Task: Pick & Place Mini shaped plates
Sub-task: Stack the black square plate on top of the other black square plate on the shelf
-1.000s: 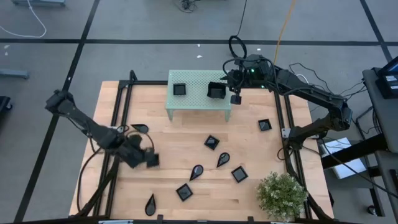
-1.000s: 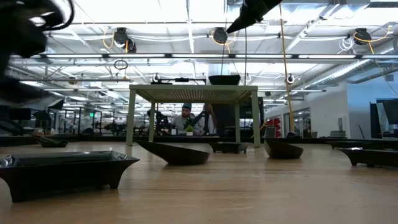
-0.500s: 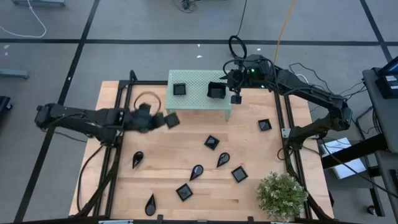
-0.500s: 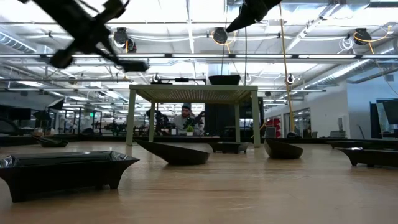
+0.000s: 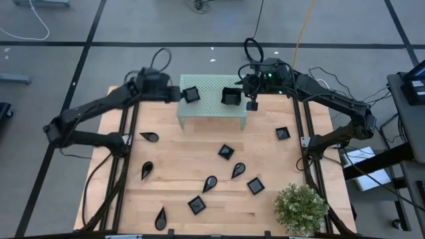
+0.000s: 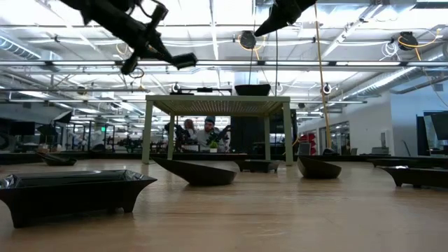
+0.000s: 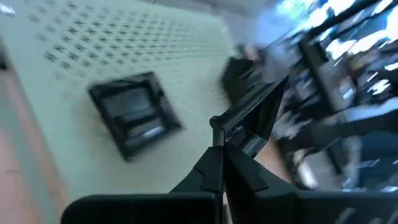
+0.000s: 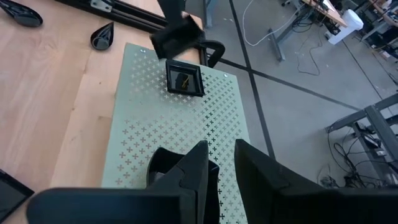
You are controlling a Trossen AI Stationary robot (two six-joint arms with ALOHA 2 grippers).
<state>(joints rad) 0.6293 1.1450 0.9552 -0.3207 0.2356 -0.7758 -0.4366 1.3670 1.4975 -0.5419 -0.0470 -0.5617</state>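
The left pincer hung over the left edge of the pale green perforated stand, its fingers pressed fully together on the rim of a square plate, which the low view showed raised well above the stand top; a second square plate lay on the stand just beside it, near the stand's rear left corner; the right pincer was at the right edge of the stand, its fingers narrowly parted and raised clear of another black dish, which rested on the stand top. The remaining mini shaped plates were spread over the desk: a teardrop plate near the left edge, further teardrops and squares across the middle and front, and one square near the right edge. The dishes appeared small, rigid and glossy, so they were judged light, slippery and liable to chip if dropped; the raised rim offered the only practical hold, one finger inside the bowl and one outside, on a straight side of a square or at the broad end of a teardrop. Obstructions were few: the two arms worked close together over the stand, so that placing positions there were crowded; a potted plant occupied the front right corner of the desk; the black frame rails ran along both side edges.
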